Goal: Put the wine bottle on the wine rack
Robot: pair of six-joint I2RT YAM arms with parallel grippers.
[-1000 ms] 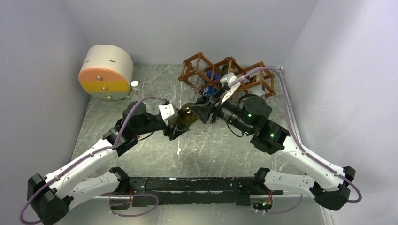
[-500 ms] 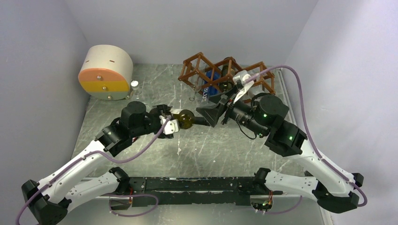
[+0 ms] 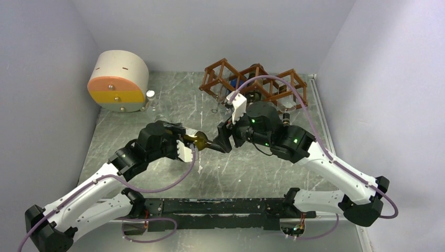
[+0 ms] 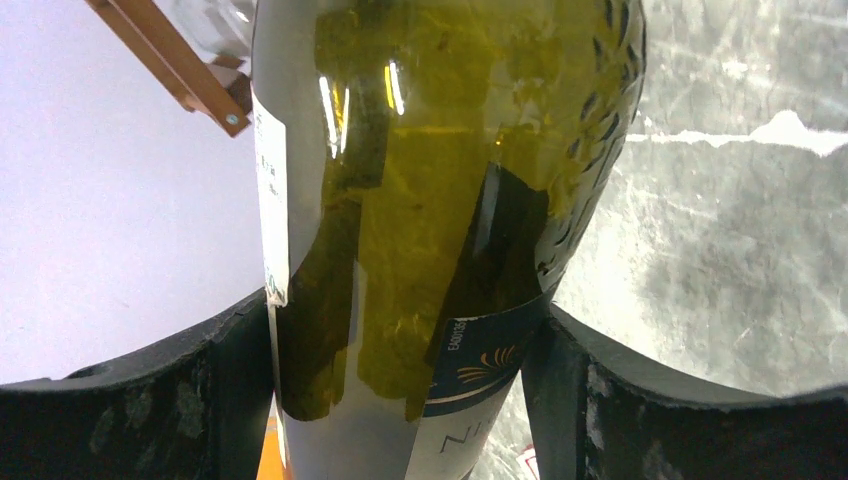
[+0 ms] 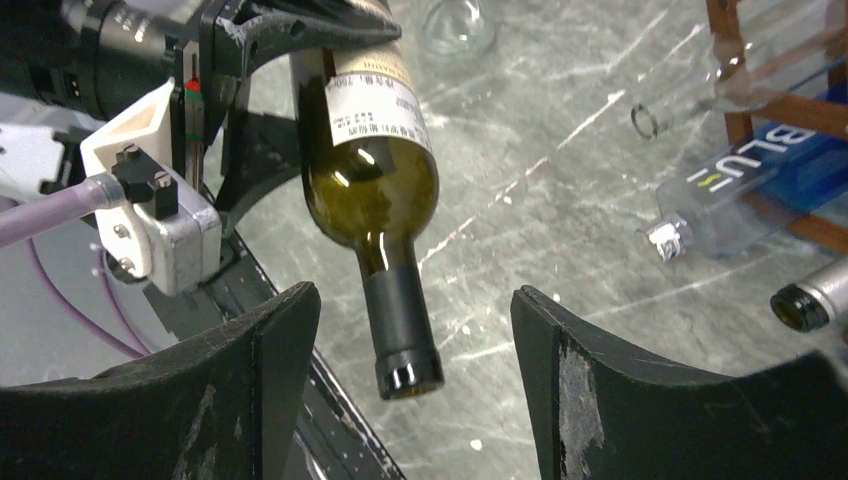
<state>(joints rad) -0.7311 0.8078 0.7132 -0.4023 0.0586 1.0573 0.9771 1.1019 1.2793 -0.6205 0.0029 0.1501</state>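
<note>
My left gripper (image 3: 182,143) is shut on the wine bottle (image 3: 199,140), an olive-green one held level above the table. In the left wrist view both pads press the bottle's (image 4: 420,200) labelled body, one on each side of the gripper's (image 4: 400,335) gap. The right gripper (image 3: 222,138) is open just short of the bottle's neck; in the right wrist view the dark capped neck (image 5: 400,320) shows between its fingers (image 5: 415,312) without touching either. The wine rack (image 3: 265,84), a reddish-brown lattice, stands at the back behind the right arm; a slat (image 4: 170,55) shows at the top left of the left wrist view.
A blue-labelled clear bottle (image 5: 745,180) lies in the rack, with a dark bottle's mouth (image 5: 805,305) to its right. A clear white-capped bottle stands on the marbled table. A round cream container with an orange face (image 3: 118,79) sits back left, the white-capped bottle (image 3: 150,94) beside it.
The right gripper has opened and let go of the bottle's neck. The left arm has rolled its wrist and drawn the bottle slightly left and nearer; the right arm moved lower.
</note>
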